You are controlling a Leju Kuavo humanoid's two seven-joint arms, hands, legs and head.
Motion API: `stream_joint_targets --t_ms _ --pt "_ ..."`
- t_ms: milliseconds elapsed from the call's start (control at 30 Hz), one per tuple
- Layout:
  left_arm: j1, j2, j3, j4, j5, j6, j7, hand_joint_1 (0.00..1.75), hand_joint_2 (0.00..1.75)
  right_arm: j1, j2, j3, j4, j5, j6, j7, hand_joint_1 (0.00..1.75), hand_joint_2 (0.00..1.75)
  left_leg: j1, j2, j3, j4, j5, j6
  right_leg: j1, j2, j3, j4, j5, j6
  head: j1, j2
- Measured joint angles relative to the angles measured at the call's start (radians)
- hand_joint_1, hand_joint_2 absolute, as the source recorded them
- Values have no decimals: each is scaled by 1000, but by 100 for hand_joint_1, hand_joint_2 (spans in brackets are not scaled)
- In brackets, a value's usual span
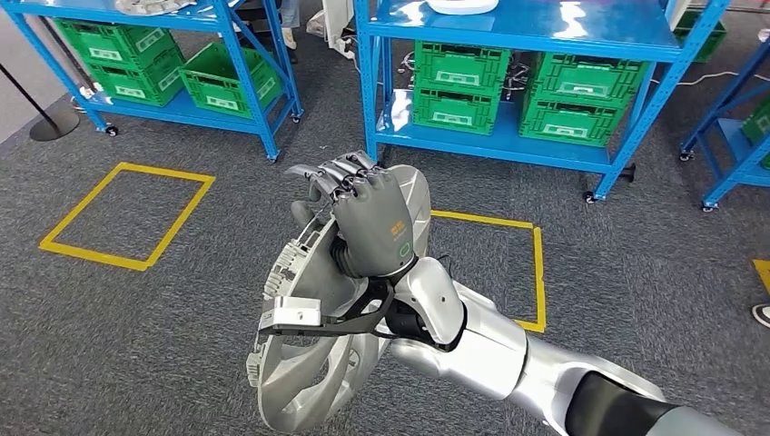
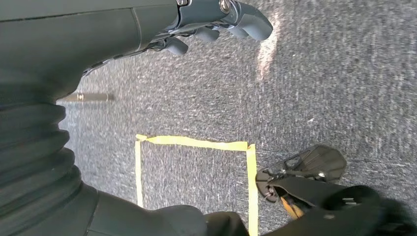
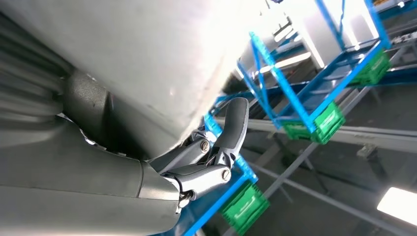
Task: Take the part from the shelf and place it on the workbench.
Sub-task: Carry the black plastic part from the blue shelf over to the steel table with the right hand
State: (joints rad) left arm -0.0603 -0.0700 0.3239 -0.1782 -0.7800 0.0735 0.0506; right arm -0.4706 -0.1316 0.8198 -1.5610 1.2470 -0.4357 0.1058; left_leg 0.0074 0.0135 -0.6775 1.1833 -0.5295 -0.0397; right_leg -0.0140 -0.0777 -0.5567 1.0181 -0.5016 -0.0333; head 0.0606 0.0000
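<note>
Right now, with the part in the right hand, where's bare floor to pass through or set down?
Bare grey carpet lies left of the right hand and its part, inside the left yellow tape square. Crowded ahead: blue shelves packed with green crates.

Grey carpet [image 1: 136, 363] bore yellow taped squares [image 1: 127, 216]; blue wheeled shelves [image 1: 508, 41] on it held green crates [image 1: 459, 84].
</note>
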Motion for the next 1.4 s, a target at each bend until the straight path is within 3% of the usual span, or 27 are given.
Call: stream_joint_targets --t_ms 67,100,133,200,267,333,367,400,433,500,567,633,700,767,833,900,933,967,1000,1067,1133,1200,1233,1267,1333,1400 --pt "-5 1 0 -1 -1 0 0 0 175 -3 0 0 0 0 -1 0 175 175 -8 50 79 -132 40 14 4 -21 4 1 -3 8 1 0" --pt "-8 2 0 -1 -2 0 0 0 175 -4 -1 0 0 0 -2 0 175 175 -11 65 96 -164 49 21 5 -31 7 2 -5 14 2 0" --pt "-10 2 0 -1 -4 0 0 0 175 -5 -1 0 0 0 -3 1 175 175 -15 69 98 -174 52 27 5 -42 10 1 -6 21 2 0" --pt "-10 2 0 -1 -6 0 2 0 175 -6 -1 2 0 1 -4 3 175 175 -13 42 97 -177 60 37 3 -55 16 0 -10 35 3 0" --pt "-9 2 0 -1 -8 0 3 0 175 -6 -1 4 -1 5 -7 6 175 175 -7 16 101 -185 70 48 0 -6 1 40 -38 47 4 0" --pt "-13 2 0 -1 -9 0 3 0 175 -4 -2 6 -2 9 -7 11 175 175 -4 -9 99 -187 76 56 -2 58 -58 159 -99 54 6 0" --pt "-15 2 0 -1 -9 0 3 0 175 -1 -3 7 -1 11 -5 15 175 175 -5 -23 96 -185 76 58 -2 71 -95 229 -127 55 6 0" --pt "-15 1 0 -1 -11 -1 3 0 175 2 -3 8 -1 13 -4 18 175 175 -5 -38 93 -184 76 58 -1 75 -122 274 -136 56 7 0" --pt "-14 1 0 -1 -12 -1 3 0 175 5 -4 9 -1 16 -3 21 175 175 -5 -53 92 -181 76 58 -1 77 -133 285 -126 55 7 0" --pt "-13 0 0 -1 -16 -2 5 0 175 7 -5 11 -2 24 -1 22 175 175 -5 -83 90 -174 75 55 -3 87 -97 188 -55 53 7 0" --pt "-14 0 0 -1 -19 -2 8 0 175 8 -4 12 -2 30 2 22 175 175 -5 -108 85 -166 72 46 -5 119 -42 61 -3 48 7 0" --pt "-13 0 0 -1 -23 -2 10 0 175 8 -4 13 -5 35 6 22 175 175 -5 -126 77 -164 72 33 -3 133 -26 18 4 40 6 0" --pt "-7 1 0 0 -27 -2 10 0 175 8 -3 13 -8 39 9 22 175 175 -2 -136 69 -167 75 20 0 114 -25 12 10 25 7 0" --pt "-2 0 0 0 -31 -1 9 0 175 9 -1 13 -13 41 12 22 175 175 -3 -99 53 -138 55 10 -2 93 -18 3 14 10 4 0" --pt "-2 -1 0 0 -34 -1 8 0 175 13 0 13 -16 43 14 22 175 175 -3 -43 3 -30 -4 2 -1 70 -13 0 13 1 1 0" --pt "-2 -2 0 0 -35 -1 7 0 175 20 0 13 -17 43 16 22 175 175 0 -23 -61 97 -56 -5 1 44 -12 0 9 -1 0 0" --pt "-1 -2 0 0 -36 -2 7 0 175 22 0 13 -17 43 16 22 175 175 2 -21 -74 120 -57 -7 2 31 -11 0 7 -1 0 0" --pt "0 -2 0 0 -38 -2 7 0 175 24 0 13 -17 44 16 23 175 175 3 -17 -65 103 -39 -7 2 18 -9 0 5 0 0 0" --pt "0 -2 0 0 -42 -3 7 0 175 25 0 13 -18 46 16 24 175 175 4 -8 -34 46 -8 -7 1 6 -6 0 3 3 0 0" --pt "-3 -4 0 -1 -54 -7 8 0 175 26 -1 13 -22 52 16 30 175 175 2 46 44 -97 48 0 5 -17 3 1 -5 12 1 0" --pt "-9 -6 0 -1 -67 -11 11 0 175 30 -5 12 -29 60 12 37 175 175 -3 78 79 -162 67 14 10 -38 11 2 -13 25 3 0" --pt "-13 -7 -1 -1 -76 -16 15 0 175 35 -9 11 -37 67 6 40 175 175 -6 52 76 -163 69 27 9 -58 17 0 -18 38 5 0" --pt "-13 -8 -1 -1 -78 -19 17 0 175 39 -11 11 -41 69 4 41 175 175 -5 39 76 -166 72 34 6 -49 18 4 -23 45 6 0" --pt "-13 -9 -1 -1 -80 -21 18 0 175 42 -13 11 -45 71 1 41 175 175 -3 25 77 -169 75 41 3 -24 11 24 -38 51 7 0" --pt "-16 -11 -1 -1 -81 -23 18 0 175 51 -22 11 -51 74 -2 42 175 175 0 -2 78 -173 79 51 -1 46 -36 127 -95 58 11 0" --pt "-21 -11 -1 -1 -81 -23 18 0 175 63 -31 10 -54 75 -4 44 175 175 -1 -33 77 -172 79 55 0 73 -108 262 -147 59 13 0"
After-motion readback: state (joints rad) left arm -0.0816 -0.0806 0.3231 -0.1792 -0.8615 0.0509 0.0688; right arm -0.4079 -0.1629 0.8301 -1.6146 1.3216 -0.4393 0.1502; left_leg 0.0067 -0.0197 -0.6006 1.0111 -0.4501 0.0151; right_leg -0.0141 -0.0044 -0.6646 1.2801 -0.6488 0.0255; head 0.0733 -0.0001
